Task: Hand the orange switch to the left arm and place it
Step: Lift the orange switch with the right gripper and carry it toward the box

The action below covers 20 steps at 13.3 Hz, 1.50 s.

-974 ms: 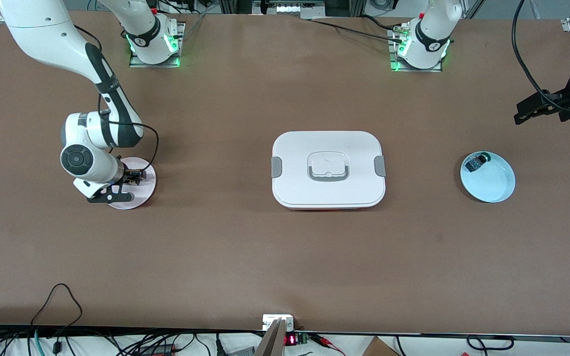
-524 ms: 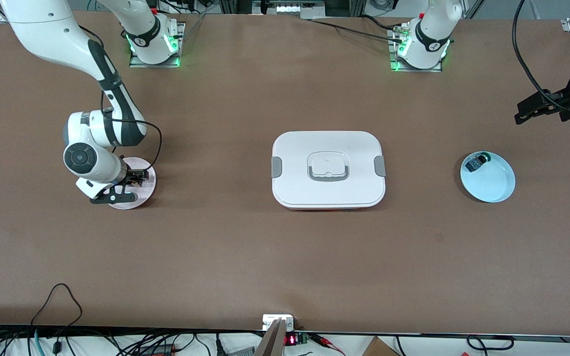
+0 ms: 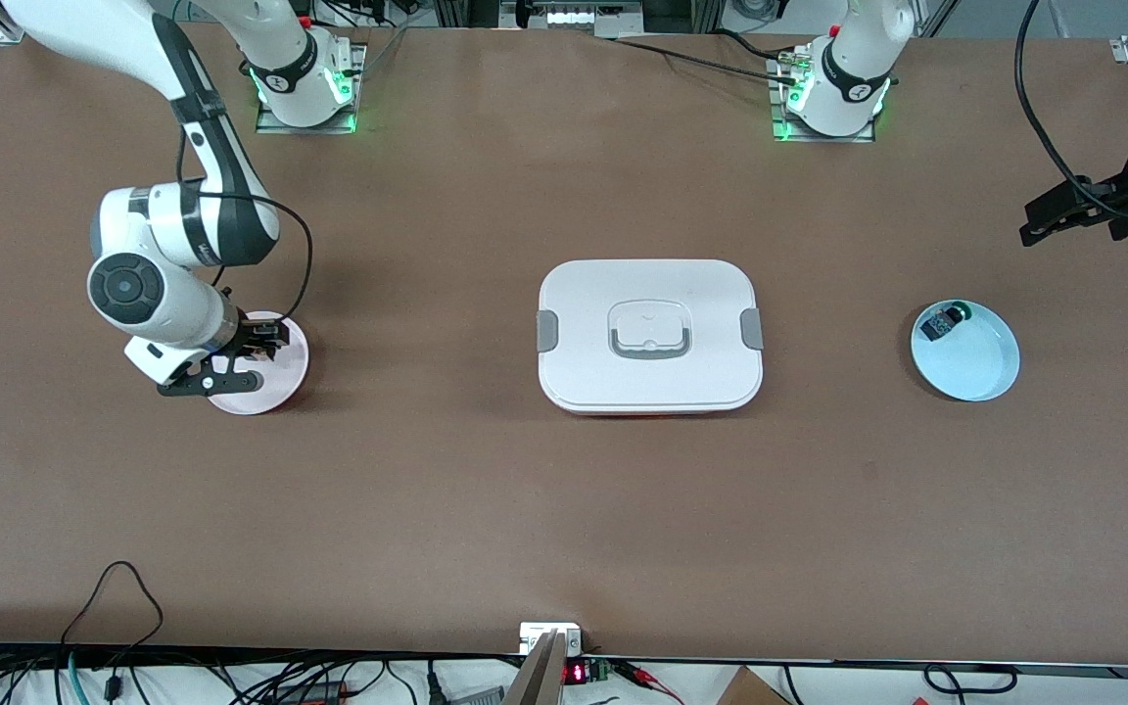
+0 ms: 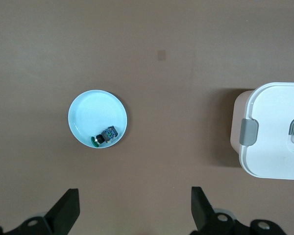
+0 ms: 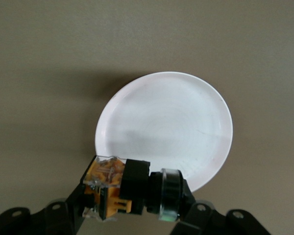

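Observation:
My right gripper (image 3: 263, 345) is shut on the orange switch (image 5: 118, 188), a small black cylinder with an orange body and a clear cap. It holds the switch a little above the edge of a pale pink plate (image 3: 275, 380), which looks white in the right wrist view (image 5: 166, 122). The white lidded box (image 3: 649, 335) stands in the middle of the table and also shows in the left wrist view (image 4: 277, 132). My left gripper (image 3: 1029, 230) waits open and empty, high over the left arm's end of the table, its fingertips (image 4: 68, 205) wide apart.
A light blue plate (image 3: 975, 362) lies toward the left arm's end and holds a small black part with a green cap (image 3: 944, 320). Both show in the left wrist view, the plate (image 4: 95, 115) and the part (image 4: 104, 137). Cables run along the table's near edge.
My right arm's wrist has risen and shifted toward its end of the table, carrying the orange switch up off the pink plate. The left arm has not moved.

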### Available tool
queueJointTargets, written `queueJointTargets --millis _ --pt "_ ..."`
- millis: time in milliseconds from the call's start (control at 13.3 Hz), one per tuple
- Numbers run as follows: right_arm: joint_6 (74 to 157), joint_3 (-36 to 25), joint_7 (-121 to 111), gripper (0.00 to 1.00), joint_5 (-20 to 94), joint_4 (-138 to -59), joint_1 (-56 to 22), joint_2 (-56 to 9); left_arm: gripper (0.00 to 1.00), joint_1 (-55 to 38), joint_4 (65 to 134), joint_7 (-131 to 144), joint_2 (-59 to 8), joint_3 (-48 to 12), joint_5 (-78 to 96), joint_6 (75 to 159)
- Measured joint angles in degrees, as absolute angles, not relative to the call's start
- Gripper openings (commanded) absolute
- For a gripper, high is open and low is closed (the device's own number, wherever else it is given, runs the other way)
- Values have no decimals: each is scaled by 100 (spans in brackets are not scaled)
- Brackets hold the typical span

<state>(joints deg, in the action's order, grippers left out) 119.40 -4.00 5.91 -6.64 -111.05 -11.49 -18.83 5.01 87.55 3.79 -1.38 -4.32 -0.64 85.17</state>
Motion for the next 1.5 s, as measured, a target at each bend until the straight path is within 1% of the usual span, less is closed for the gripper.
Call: queueJointTargets --millis 150,300,524,824,1199,1273,1498 --pt "11212 -395 590 20 -438 -10738 -1236 -1712 100 502 8752 379 -138 -432 -64 8517" --pt "10395 -387 588 20 -324 -10205 -1332 -1590 100 502 8746 379 -138 -432 -64 8517" --pt "9617 -292 583 20 -118 -9480 -1459 -1452 100 501 8716 379 -138 -432 -64 8521" --pt "9400 51 400 20 -98 -9045 -1497 -1212 100 502 8658 379 -134 -429 -64 8520" --pt "9380 186 -621 19 -94 -8633 -1508 -1164 100 502 8621 379 -134 -422 -64 8520" --pt "9380 187 -889 19 -23 -8612 -1505 -1164 100 502 8621 379 -134 -414 -64 8520" --pt "9383 188 -1602 18 669 -8606 -1500 -1164 100 514 8624 379 -159 -381 -66 8508"
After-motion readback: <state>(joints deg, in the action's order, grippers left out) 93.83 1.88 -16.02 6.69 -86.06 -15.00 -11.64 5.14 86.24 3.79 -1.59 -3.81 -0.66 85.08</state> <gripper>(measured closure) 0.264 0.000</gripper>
